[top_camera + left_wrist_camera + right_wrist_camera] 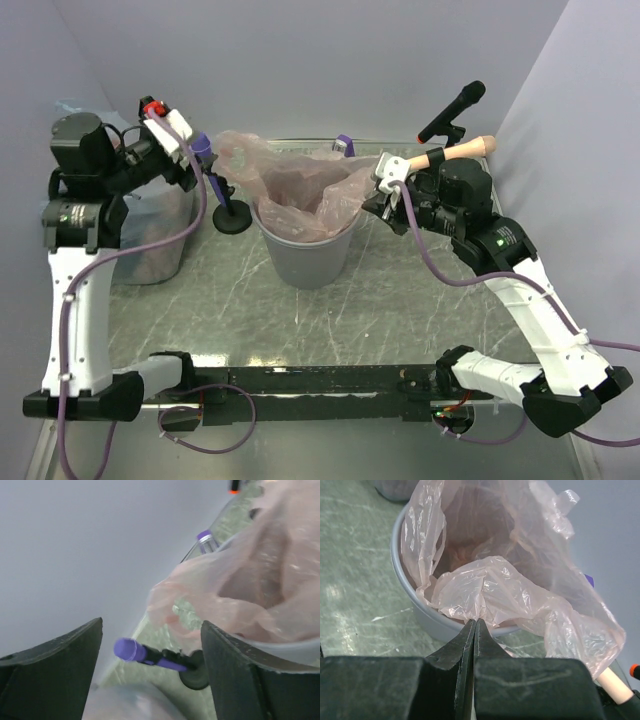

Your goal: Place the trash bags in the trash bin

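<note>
Soft even light; left-wrist trash bag (250,585) blurred.

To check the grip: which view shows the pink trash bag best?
Right wrist view: the trash bag fills it, pinched in the shut right pincer. The top view shows it small, in the trash bin; the left wrist view, one blurred side.

Translucent pink trash bag (300,182), seemingly half inside upright grey trash bin (306,260).
</note>
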Controlling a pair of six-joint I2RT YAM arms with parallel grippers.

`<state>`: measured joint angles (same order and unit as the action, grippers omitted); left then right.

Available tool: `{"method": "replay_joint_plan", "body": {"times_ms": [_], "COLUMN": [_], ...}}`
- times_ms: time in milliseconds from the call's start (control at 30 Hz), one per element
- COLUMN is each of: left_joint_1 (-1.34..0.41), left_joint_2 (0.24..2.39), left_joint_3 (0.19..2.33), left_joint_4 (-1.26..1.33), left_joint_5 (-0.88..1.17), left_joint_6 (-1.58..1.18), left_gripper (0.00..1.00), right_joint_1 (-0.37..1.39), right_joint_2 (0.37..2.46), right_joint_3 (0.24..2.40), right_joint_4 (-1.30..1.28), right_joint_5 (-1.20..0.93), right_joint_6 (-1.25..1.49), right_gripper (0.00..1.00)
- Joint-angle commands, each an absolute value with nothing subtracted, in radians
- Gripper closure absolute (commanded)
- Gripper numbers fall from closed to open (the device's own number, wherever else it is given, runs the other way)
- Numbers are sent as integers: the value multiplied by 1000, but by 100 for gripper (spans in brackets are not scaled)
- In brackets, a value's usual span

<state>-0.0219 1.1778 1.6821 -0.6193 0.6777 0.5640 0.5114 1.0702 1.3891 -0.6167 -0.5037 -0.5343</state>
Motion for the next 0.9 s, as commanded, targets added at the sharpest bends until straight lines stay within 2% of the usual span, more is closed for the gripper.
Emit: {"method": "replay_joint_plan", "body": {"times_ms": [0,67,167,300,533,700,867], "left_joint_1": [-78,-110,-242,-336,-353,-353,-353], "left_joint_2": [1207,1256,1314,1330,1502,1465,1442], "left_joint_3": [1802,1863,1919,1847,1979,1852,1758], "left_joint_4": [-915,-1056,-1261,-1180,-1373,-1368,-1256], "left_joint_5": [844,897,853,807,724,603,502], "left_joint_6": [889,995,1214,1287,1443,1615,1622], "left_gripper": [16,17,19,24,32,35,53], "right_joint_1": [505,505,505,505,505,503,502], "right_joint_2": [1089,1085,1078,1068,1046,1037,1031], "right_joint_3": [1437,1425,1424,1427,1420,1416,1396], "right_joint_4": [-608,-589,-578,-581,-586,-584,-586], "right_joint_5": [-528,-528,-528,-531,-531,-517,-512], "right_joint_6": [-466,-456,-460,-468,-466,-471,-477], "right_gripper": [100,100,100,100,100,100,100]}}
